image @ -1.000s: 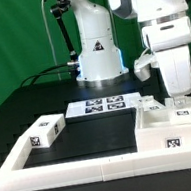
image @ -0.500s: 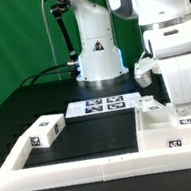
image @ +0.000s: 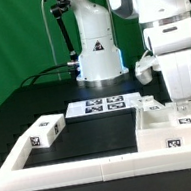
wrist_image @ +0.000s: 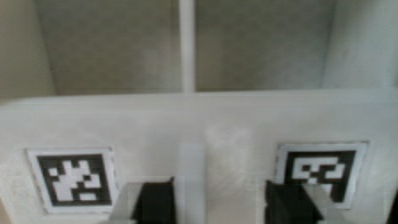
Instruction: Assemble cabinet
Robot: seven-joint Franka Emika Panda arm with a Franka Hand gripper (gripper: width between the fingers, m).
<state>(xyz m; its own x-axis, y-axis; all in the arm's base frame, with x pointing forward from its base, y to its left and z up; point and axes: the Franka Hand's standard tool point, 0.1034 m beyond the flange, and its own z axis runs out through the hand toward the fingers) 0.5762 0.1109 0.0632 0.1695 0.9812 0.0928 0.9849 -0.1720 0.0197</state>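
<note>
The cabinet's hollow white box shell [image: 170,136] stands at the exterior view's right, inside the rail. A white tagged cabinet panel [image: 187,119] lies on top of it, and my gripper [image: 180,106] points straight down onto that panel. In the wrist view the panel [wrist_image: 196,125] fills the lower half of the frame, with one tag on either side. My gripper [wrist_image: 222,205] stands open, its dark fingers [wrist_image: 157,202] on either side of a white ridge with narrow gaps, gripping nothing. Two smaller white cabinet blocks lie apart: one [image: 46,130] at the left, one [image: 149,102] behind the shell.
A long low white border rail [image: 67,173] runs along the front and the left side of the black table. The marker board [image: 98,106] lies flat at the back middle. The arm's white base [image: 96,53] stands behind it, before a green curtain.
The fingers have parted and let go of the white panel. The hand has shifted slightly toward the exterior view's right. The blocks have not moved.
</note>
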